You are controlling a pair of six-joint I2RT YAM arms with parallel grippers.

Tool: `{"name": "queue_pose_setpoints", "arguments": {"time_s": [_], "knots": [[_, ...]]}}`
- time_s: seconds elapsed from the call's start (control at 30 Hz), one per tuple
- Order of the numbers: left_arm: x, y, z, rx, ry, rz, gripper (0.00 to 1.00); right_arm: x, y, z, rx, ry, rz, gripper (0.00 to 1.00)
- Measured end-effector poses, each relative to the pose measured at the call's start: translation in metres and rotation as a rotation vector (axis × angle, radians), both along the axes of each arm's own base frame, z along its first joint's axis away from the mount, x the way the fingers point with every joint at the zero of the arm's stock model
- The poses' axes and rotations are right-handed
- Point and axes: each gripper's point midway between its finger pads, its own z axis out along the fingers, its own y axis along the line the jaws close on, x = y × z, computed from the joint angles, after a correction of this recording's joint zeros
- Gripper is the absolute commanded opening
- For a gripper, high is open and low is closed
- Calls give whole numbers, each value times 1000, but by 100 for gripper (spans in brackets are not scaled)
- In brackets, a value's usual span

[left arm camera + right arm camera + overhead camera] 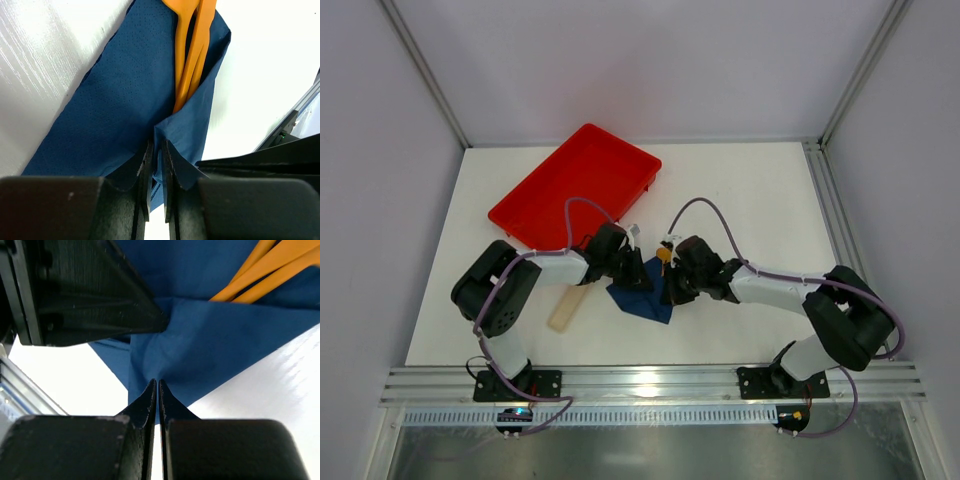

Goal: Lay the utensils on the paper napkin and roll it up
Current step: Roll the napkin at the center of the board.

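Note:
The dark blue paper napkin (642, 296) lies between my two grippers, with one side folded up over the orange utensils (664, 254). In the left wrist view the utensils (192, 55) stick out of the fold at the top. There my left gripper (156, 145) stands nearly closed, with a raised edge of the napkin (115, 100) pinched in the narrow gap. My right gripper (155, 382) is shut at the napkin's (215, 340) near edge, and the paper puckers towards its tips. The utensils' handles (270, 270) show at the upper right of the right wrist view. In the top view the two grippers, left (630, 264) and right (672, 286), face each other across the napkin.
A red tray (575, 185) lies tilted at the back left, just behind my left arm. A pale beige strip (568, 305) rests on the white table beside the left forearm. A metal rail (650, 385) runs along the near edge.

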Motion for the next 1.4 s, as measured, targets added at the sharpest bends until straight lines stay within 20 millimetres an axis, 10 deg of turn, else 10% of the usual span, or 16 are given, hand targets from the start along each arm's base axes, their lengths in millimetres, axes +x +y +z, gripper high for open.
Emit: {"name": "queue_pose_setpoints", "arguments": {"time_s": [0.63, 1.4], "knots": [[7, 13, 24, 80, -53, 33, 45, -14, 9, -16, 17, 58, 21, 4], [-15, 4, 45, 43, -87, -11, 30, -13, 7, -16, 10, 56, 15, 4]]}}
